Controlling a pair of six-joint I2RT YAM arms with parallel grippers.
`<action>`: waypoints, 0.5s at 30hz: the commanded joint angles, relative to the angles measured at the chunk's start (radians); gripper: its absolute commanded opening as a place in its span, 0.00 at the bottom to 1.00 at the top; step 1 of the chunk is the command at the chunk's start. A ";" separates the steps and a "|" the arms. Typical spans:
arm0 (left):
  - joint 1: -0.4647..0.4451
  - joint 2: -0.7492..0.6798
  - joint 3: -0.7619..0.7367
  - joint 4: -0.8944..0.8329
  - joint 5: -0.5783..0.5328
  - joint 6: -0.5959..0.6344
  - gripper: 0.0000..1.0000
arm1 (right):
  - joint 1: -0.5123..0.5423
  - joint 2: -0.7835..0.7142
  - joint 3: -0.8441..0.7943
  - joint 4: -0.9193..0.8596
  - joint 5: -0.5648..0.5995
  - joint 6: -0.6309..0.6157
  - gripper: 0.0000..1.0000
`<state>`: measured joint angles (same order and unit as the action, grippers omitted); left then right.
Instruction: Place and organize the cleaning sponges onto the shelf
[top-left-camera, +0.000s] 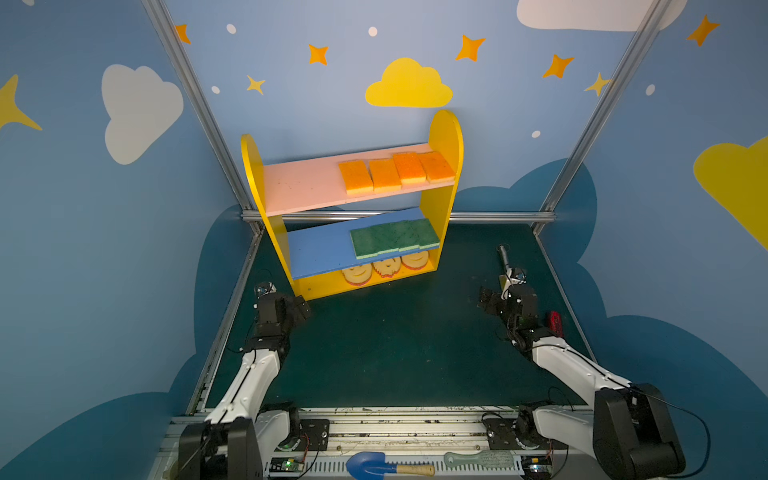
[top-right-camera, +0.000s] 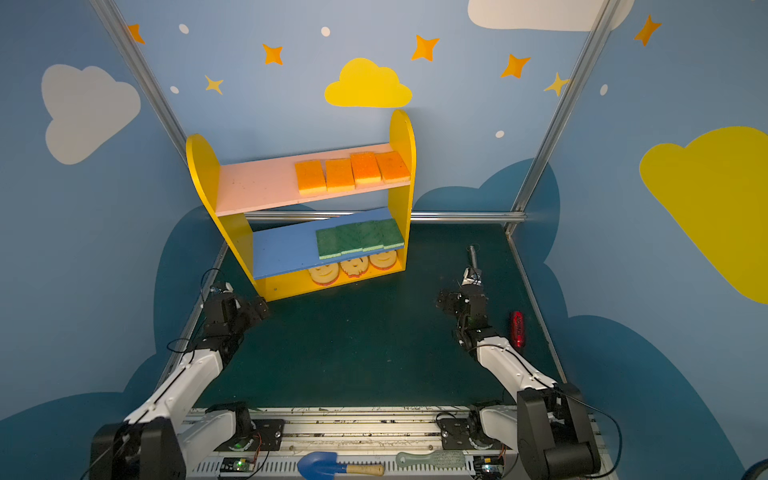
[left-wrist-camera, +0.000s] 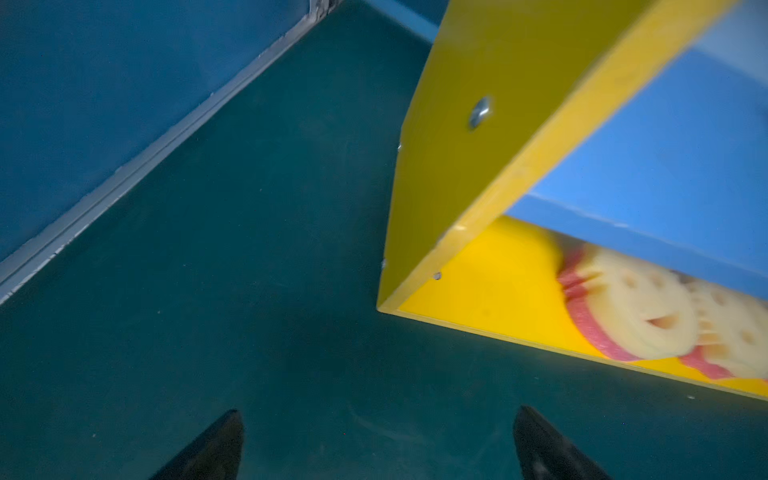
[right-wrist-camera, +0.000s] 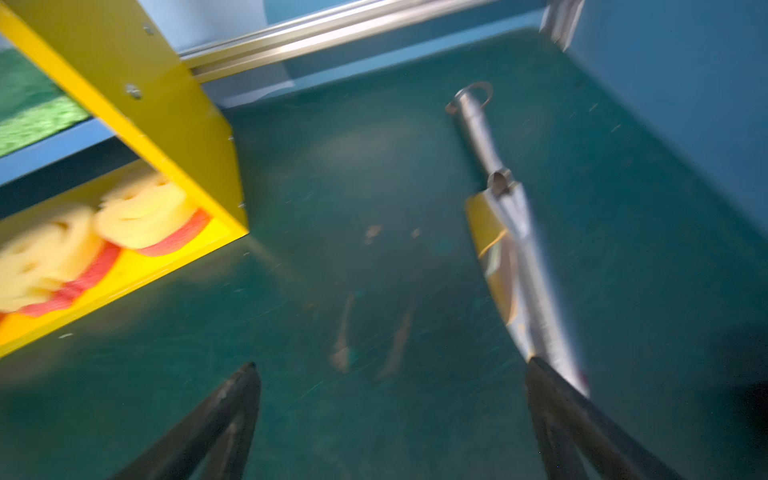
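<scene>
Orange first: counted four orange-topped sponges (top-left-camera: 384, 174) lying side by side on the pink upper board (top-left-camera: 299, 187) of the shelf (top-left-camera: 444, 137), crowded toward its right end. Found four green-topped sponges (top-left-camera: 395, 239) in a like row on the blue middle board (top-left-camera: 320, 253), also at the right. Spotted three round smiley sponges (top-left-camera: 387, 267) on the yellow base (top-left-camera: 324, 286) beneath, partly hidden by the blue board. Saw the shelf standing at the back of the dark green tabletop (top-left-camera: 395, 353), turned a little askew. Noted the left claw (left-wrist-camera: 378, 415) low near the shelf's left front corner, jaws well apart, gripping nothing. Noted the right claw (right-wrist-camera: 390, 363) likewise spread and empty, just beside a metal tool (right-wrist-camera: 515, 249) lying on the tabletop. Made out a red object (top-right-camera: 517, 330) near the tabletop's right edge.
</scene>
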<state>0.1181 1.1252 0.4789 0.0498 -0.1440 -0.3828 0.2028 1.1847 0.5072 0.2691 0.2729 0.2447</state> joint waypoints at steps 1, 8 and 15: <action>0.006 0.104 0.054 0.188 0.068 0.112 1.00 | -0.042 0.020 0.021 0.018 0.095 -0.108 0.98; 0.024 0.306 0.029 0.433 0.027 0.148 1.00 | -0.054 0.127 0.019 0.051 0.124 -0.111 0.98; 0.067 0.346 0.065 0.423 0.143 0.178 1.00 | -0.043 0.180 -0.091 0.325 0.117 -0.210 0.98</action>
<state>0.1791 1.4693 0.5144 0.4320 -0.0635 -0.2405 0.1543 1.3312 0.4706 0.4202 0.3820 0.1078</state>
